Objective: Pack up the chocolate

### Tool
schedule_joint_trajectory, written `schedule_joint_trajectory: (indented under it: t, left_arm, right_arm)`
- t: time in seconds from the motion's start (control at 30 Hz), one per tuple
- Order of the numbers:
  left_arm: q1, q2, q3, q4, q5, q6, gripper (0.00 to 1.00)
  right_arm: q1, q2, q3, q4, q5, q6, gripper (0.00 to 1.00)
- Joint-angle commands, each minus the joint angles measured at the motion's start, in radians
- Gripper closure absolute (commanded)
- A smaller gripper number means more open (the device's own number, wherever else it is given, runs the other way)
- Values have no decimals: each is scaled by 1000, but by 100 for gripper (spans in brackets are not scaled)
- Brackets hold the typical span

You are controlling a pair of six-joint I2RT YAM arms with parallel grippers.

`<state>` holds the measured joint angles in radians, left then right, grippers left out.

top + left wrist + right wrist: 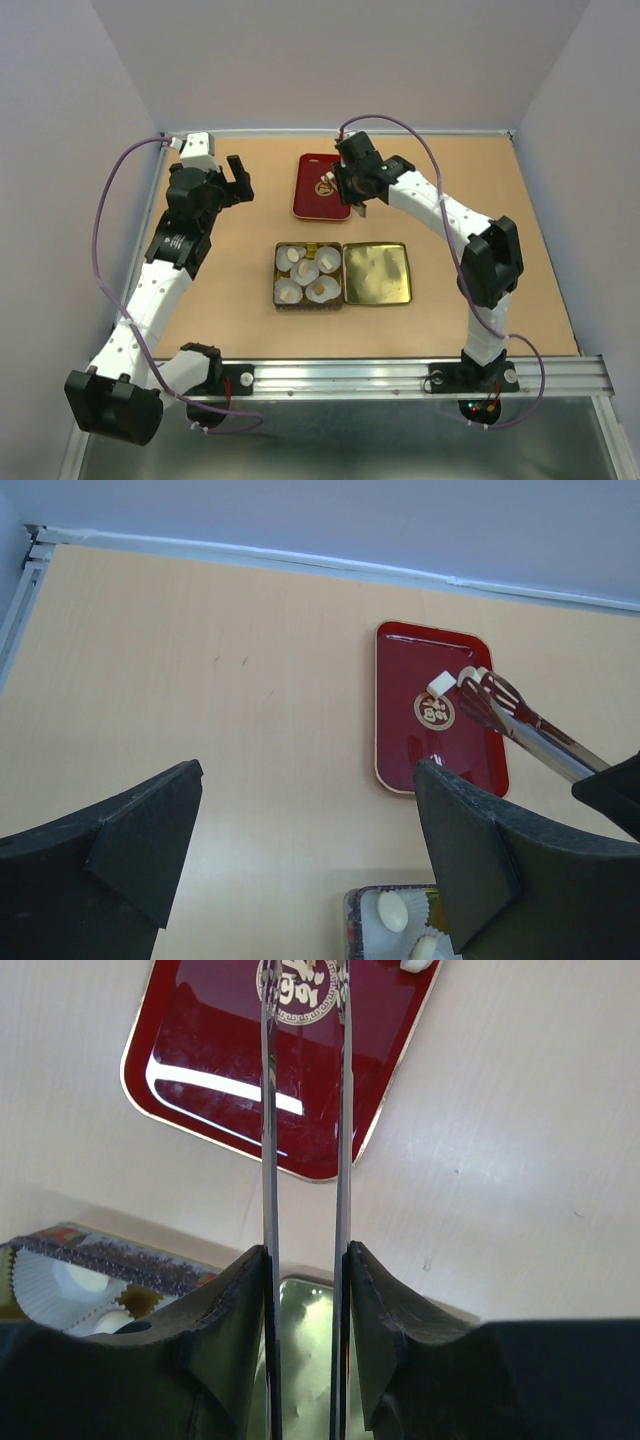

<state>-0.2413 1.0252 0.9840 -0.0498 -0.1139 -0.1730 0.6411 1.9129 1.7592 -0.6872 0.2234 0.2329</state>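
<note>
A cream-white blocky chocolate [438,685] lies on the red tray [400,740] beside its gold emblem. It also shows at the top edge of the right wrist view [418,965]. My right gripper [307,1255] is shut on long metal tweezers [268,1110], whose arms stand apart. The tweezer tips [478,682] hover just right of that piece. More chocolates [291,256] sit in white paper cups inside the open tin [277,290]. My left gripper [308,775] is open and empty, above the table left of the tray.
The tin's gold lid [377,272] lies open to the right of the tin. The red tray [310,200] sits behind the tin near the back wall. A metal rail [400,375] runs along the near edge.
</note>
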Motion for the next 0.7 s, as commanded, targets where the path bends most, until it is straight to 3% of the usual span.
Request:
schedule_joint_trajectory:
  t: [0.0, 0.67]
  left_arm:
    - [-6, -31, 41, 33, -10, 9, 1]
    - [-7, -30, 39, 31, -18, 10, 1]
  right_arm:
    - [-8, 18, 94, 66, 47, 25, 57]
    - [-44, 167, 158, 77, -27, 114, 54]
